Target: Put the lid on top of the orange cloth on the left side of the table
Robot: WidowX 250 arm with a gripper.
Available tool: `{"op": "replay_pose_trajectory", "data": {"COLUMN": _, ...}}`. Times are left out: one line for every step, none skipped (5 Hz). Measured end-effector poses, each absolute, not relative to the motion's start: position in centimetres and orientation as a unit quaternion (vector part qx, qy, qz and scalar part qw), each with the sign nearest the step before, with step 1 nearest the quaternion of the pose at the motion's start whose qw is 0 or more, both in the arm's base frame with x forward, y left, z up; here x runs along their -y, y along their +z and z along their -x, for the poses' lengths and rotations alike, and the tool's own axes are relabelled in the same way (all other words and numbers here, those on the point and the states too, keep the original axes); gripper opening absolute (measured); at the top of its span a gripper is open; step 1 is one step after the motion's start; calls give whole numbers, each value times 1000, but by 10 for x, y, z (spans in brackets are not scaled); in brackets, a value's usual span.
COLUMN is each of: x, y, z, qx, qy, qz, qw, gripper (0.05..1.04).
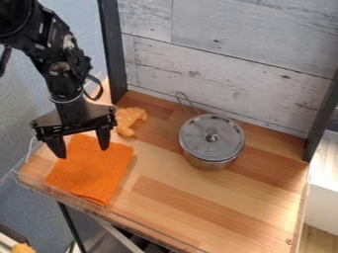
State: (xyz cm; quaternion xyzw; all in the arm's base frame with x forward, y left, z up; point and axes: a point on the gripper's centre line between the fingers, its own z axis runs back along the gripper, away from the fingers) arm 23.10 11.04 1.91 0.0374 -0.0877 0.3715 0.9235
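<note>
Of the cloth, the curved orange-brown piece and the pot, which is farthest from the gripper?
The metal pot with its lid on; the gripper hangs over the cloth, with the curved piece close beside.

Lid (228,141) on the pot (210,163), cloth (92,170) bare of it.
The lid is round, grey and metallic, with a small knob (211,138) at its middle; it sits knob up, covering the pot's mouth, right of centre in the frame. The cloth is plain bright orange, a roughly four-sided piece spread flat with slightly uneven edges, lying askew in the lower left of the frame, one corner pointing down toward the bottom edge, well apart from the lid.
</note>
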Motion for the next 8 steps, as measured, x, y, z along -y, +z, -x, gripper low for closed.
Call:
{"op": "replay_pose_trajectory", "data": {"x": -109, "y": 14, "z": -229, "qx": 77, "qy": 371, "qz": -37, "qw": 925, "gripper": 1001}}
{"op": "replay_pose_trajectory", "data": {"x": -92, "y": 16, "z": -237, "qx": 84, "qy": 334, "qz": -36, "qw": 938, "gripper": 1001}}
{"op": "replay_pose_trajectory", "data": {"x": -81, "y": 19, "z": -242, "qx": 91, "qy": 315, "qz": -24, "qw": 944, "gripper": 1001}}
{"op": "replay_pose_trajectory", "data": {"x": -65, "y": 29, "z": -255, "qx": 108, "qy": 280, "qz": 3, "qw": 954, "gripper": 1001}}
{"op": "replay_pose_trajectory", "data": {"x": -52, "y": 45, "z": -279, "qx": 132, "qy": 250, "qz": 28, "qw": 959, "gripper": 1001}}
{"op": "replay_pose_trajectory", "data": {"x": -44, "y": 58, "z": -302, "qx": 148, "qy": 226, "qz": 41, "qw": 962, "gripper": 1001}}
{"op": "replay_pose_trajectory", "data": {"x": -36, "y": 61, "z": -316, "qx": 157, "qy": 206, "qz": 59, "qw": 964, "gripper": 1001}}
{"op": "replay_pose_trajectory", "data": {"x": -20, "y": 55, "z": -330, "qx": 147, "qy": 177, "qz": 76, "qw": 970, "gripper": 1001}}
